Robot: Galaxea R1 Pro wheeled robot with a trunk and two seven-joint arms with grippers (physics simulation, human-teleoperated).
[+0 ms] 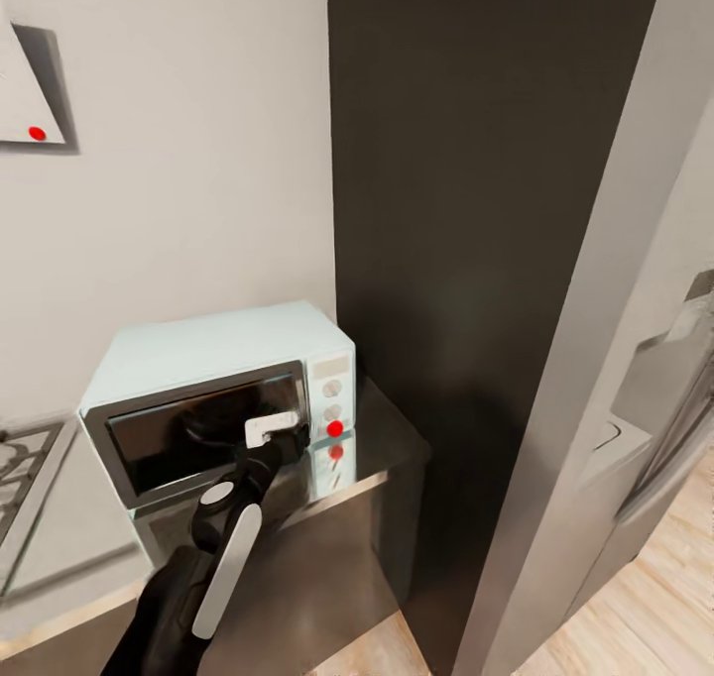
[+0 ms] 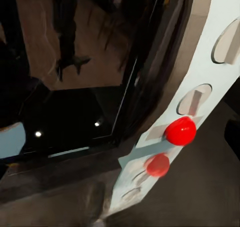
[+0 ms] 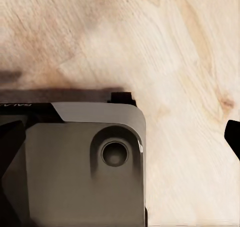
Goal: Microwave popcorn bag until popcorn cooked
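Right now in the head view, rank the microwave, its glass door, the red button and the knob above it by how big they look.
1. Microwave, largest.
2. Glass door, covering most of its front.
3. Red button and the knob above it look about the same size, so I won't rank them.

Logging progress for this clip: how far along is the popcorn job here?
Looks done: the microwave door is shut; whether the bag is inside, the dark glass hides. In hand: the left claw is at the door's edge beside the red button. Left: heating cannot be confirmed.
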